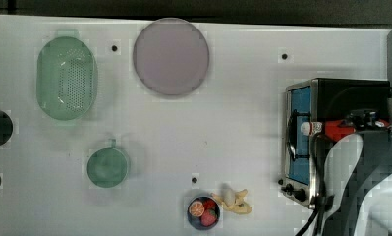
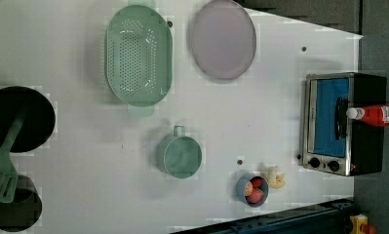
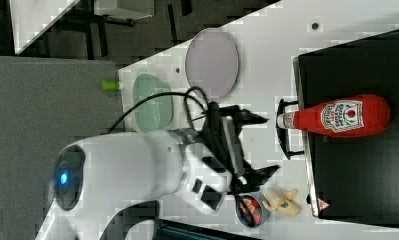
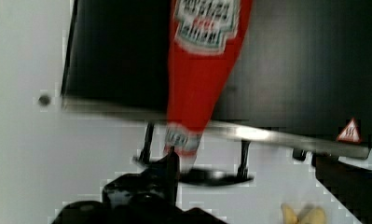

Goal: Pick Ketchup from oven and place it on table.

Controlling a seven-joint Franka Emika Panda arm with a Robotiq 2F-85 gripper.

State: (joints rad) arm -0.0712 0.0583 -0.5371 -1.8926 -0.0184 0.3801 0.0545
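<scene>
Ketchup (image 3: 339,118) lies flat on oven (image 3: 357,165) top, cap overhanging toward 9 o'clock in right view. Gripper (image 3: 257,145) jaws spread wide, empty. Risk: round bottle rolls if nudged off-centre.

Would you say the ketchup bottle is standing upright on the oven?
No, the Ketchup lies on its side across the oven top.

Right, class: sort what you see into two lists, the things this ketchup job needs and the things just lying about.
Belongs to the job:
- Ketchup, lying on the oven's black top
- oven
- table, where it must go
- claw, near the bottle's cap

Just lying about:
- green colander
- purple plate
- green cup
- bowl of toy fruit
- banana
- black pan
- green spatula
</scene>
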